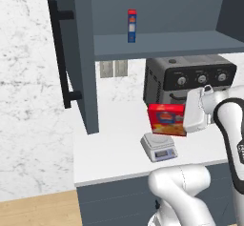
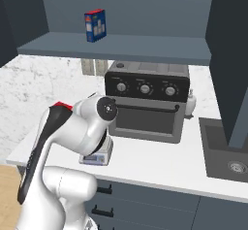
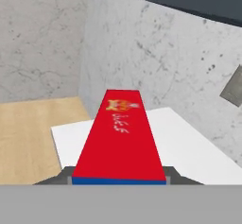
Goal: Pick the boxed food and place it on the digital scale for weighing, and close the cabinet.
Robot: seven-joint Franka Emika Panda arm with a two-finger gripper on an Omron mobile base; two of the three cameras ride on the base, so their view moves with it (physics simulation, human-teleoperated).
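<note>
Holding the box (image 1: 166,119) clamped in the claw (image 1: 187,118) just above the scale (image 1: 158,147) on the desk (image 1: 109,144): pick done, placing and release left, cabinet (image 1: 76,53) door open, not yet closed.

Light is even and soft across all three rendered views, bright on the white bench (image 1: 109,148) and the marbled wall (image 1: 24,77), with no glare. The cabinet (image 1: 157,10) interior stays dim. Shadows are faint. Textures look coarse and slightly blurred, most of all on the boxed food (image 3: 118,138) in the hand view.
</note>
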